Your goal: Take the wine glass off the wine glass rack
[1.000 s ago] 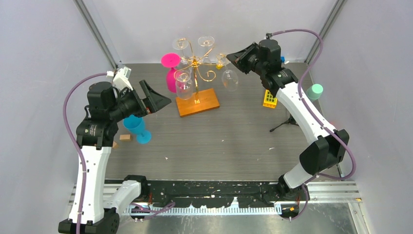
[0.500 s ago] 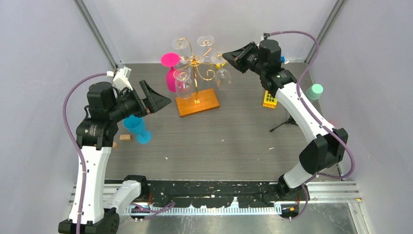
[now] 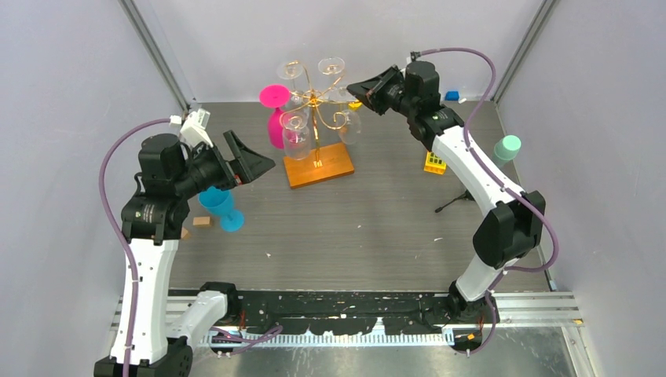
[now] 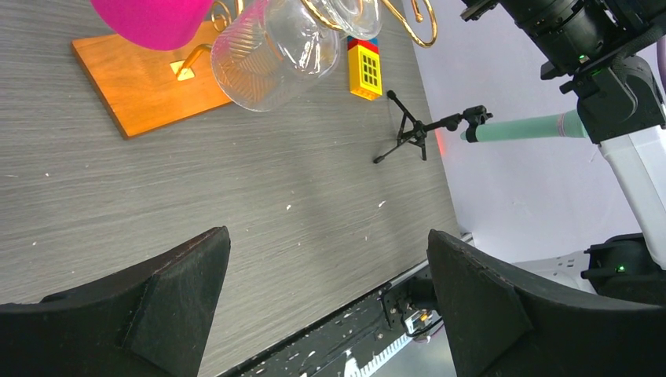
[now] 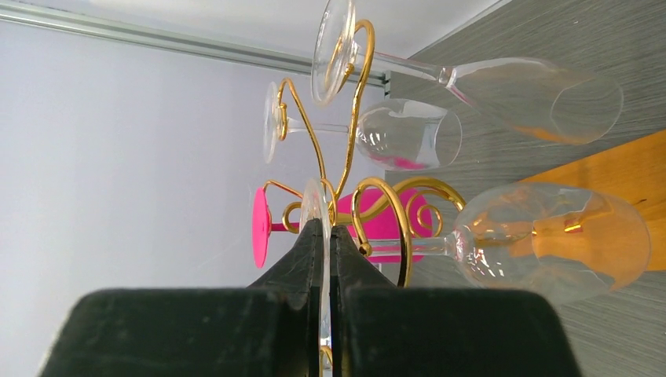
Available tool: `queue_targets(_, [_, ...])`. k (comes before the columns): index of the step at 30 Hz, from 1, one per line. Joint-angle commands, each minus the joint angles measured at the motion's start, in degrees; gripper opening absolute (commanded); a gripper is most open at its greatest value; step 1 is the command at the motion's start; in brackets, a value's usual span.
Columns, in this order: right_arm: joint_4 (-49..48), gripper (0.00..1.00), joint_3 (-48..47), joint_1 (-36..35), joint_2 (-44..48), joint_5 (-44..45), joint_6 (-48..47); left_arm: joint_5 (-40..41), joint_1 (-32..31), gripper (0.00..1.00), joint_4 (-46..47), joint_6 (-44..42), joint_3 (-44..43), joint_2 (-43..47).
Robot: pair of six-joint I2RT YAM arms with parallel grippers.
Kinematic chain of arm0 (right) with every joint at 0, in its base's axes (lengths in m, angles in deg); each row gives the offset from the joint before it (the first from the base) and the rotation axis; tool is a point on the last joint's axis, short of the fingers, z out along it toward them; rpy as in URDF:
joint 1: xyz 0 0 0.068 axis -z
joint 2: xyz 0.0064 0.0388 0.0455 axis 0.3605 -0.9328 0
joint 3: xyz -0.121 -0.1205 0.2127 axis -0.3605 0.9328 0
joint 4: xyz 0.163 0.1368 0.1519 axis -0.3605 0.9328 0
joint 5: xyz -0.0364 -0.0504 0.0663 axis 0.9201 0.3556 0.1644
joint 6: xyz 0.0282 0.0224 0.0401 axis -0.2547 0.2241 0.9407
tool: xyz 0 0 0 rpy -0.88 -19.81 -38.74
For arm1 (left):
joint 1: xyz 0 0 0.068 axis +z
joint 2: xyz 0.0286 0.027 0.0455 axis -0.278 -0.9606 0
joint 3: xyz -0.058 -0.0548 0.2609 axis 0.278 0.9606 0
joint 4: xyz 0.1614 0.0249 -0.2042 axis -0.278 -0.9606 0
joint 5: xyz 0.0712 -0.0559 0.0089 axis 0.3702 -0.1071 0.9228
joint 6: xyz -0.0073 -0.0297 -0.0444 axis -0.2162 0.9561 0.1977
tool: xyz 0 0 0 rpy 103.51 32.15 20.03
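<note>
The wine glass rack [image 3: 316,98] is a gold wire tree on an orange wooden base [image 3: 318,163] at the back centre. My right gripper [image 3: 355,86] is at its right side, shut on the foot disc of a clear wine glass [image 5: 550,243]. That glass's stem crosses a gold scroll [image 5: 390,206], and its bowl [image 3: 351,123] hangs close to the rack. Other clear glasses [image 5: 408,135] and a pink glass [image 3: 275,98] hang on the rack. My left gripper [image 3: 263,161] is open and holds nothing, left of the base and apart from it; its fingertips [image 4: 212,251] frame bare table.
A blue cup [image 3: 220,206] and a small wooden block [image 3: 203,221] lie under my left arm. A yellow block [image 3: 433,162], a black tripod [image 3: 463,198] and a mint-green cylinder [image 3: 508,147] are at the right, near the side wall.
My right arm has moved left toward the rack's post, and the clear glass it holds has swung left with it. The left arm has stayed put.
</note>
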Motion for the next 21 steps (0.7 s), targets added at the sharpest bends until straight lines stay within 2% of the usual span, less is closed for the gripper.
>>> queue_targets(1, [-5.71, 0.0, -3.84, -0.59, -0.36, -0.34, 0.37, 0.56, 0.24, 1.0, -0.09, -1.39, -0.37, 1.41])
queue_targets(12, [-7.05, 0.0, -5.74, -0.7, -0.87, 3.94, -2.27, 1.21, 0.21, 1.0, -1.0, -1.69, -0.48, 1.96])
queue_targets(21, [-12.1, 0.0, -7.98, -0.7, -2.9, 7.57, -3.72, 1.48, 0.22, 1.0, -1.85, -1.93, -0.81, 2.34])
